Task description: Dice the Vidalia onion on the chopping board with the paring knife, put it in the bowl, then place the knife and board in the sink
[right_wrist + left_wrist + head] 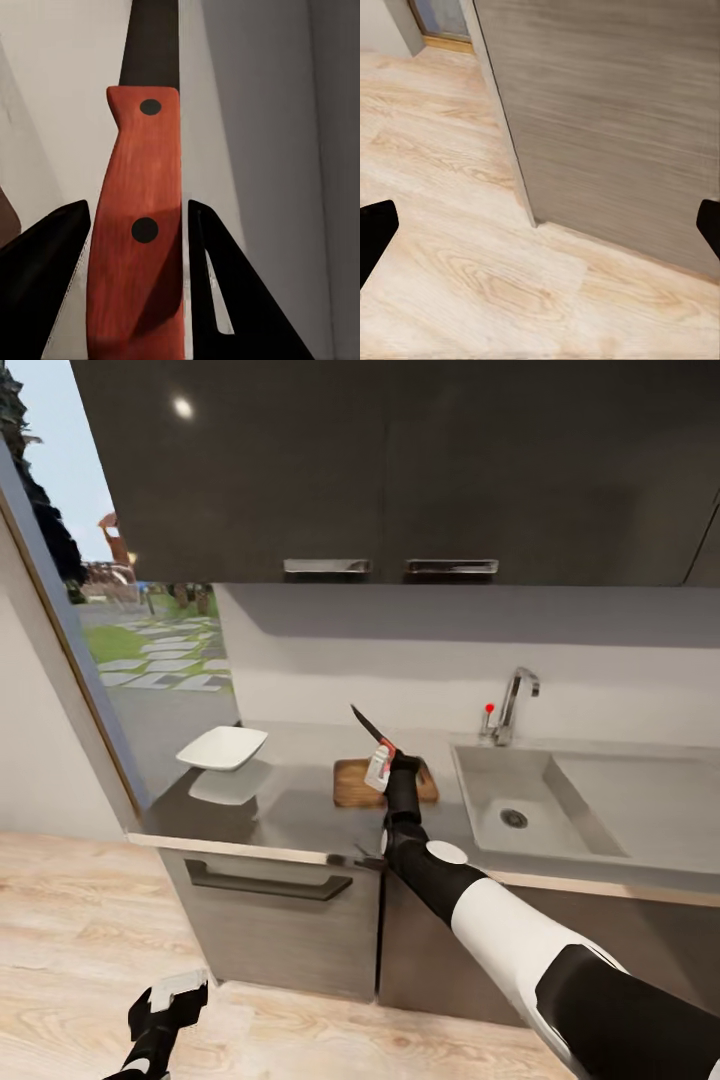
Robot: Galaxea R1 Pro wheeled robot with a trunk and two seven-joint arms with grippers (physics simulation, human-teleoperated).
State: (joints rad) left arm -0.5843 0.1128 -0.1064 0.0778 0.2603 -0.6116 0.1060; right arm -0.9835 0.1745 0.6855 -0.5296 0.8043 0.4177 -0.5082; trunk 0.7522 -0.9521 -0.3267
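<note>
With the paring knife point(372, 731) clamped in the right pincer point(384, 764) above the chopping board point(355, 784) on the bench point(290, 810), the left pincer point(170, 1000) low and spread, carriage to the sink point(500, 800) is judged next.

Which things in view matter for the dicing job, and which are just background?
Job:
- paring knife, held in the right hand
- chopping board
- bowl
- sink
- countertop

Background:
- tap
- upper cabinets
- drawer handle
- left hand, low over the wooden floor
</note>
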